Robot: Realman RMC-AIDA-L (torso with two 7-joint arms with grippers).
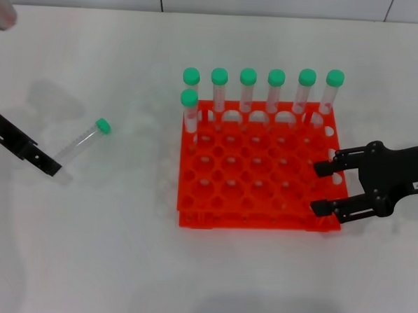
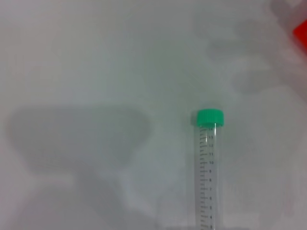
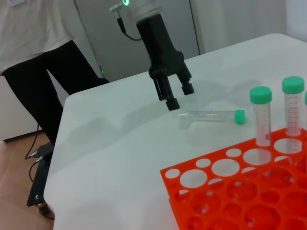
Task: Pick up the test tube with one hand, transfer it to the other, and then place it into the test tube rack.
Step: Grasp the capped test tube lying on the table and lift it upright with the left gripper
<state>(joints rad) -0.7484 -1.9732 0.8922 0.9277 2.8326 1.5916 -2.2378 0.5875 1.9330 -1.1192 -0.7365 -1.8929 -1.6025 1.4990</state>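
Waiting nearest me is my right claw (image 1: 324, 189), the one with the small white label, its fingers spread apart and holding nothing, low over the near right corner of the test tube rack (image 1: 254, 222). I judge it is parked there so it can receive the tube and drop it straight into a hole. The orange-red rack sits on the white worktop (image 1: 119, 264) with seven green-capped tubes (image 1: 275, 90) standing upright, six along its far row and one just in front at the left end; the many free holes nearer me leave room for another.

Well to the left, apart from the rack, the test tube (image 1: 84, 139) lies flat on the worktop, green cap pointing away from me and toward the rack. My left claw (image 3: 176, 97) hovers just beside the tube's clear bottom end, fingers parted and empty, not yet around it. I judge the pickup is the step in hand, and closing on the bare end would leave the capped half free for the handover.
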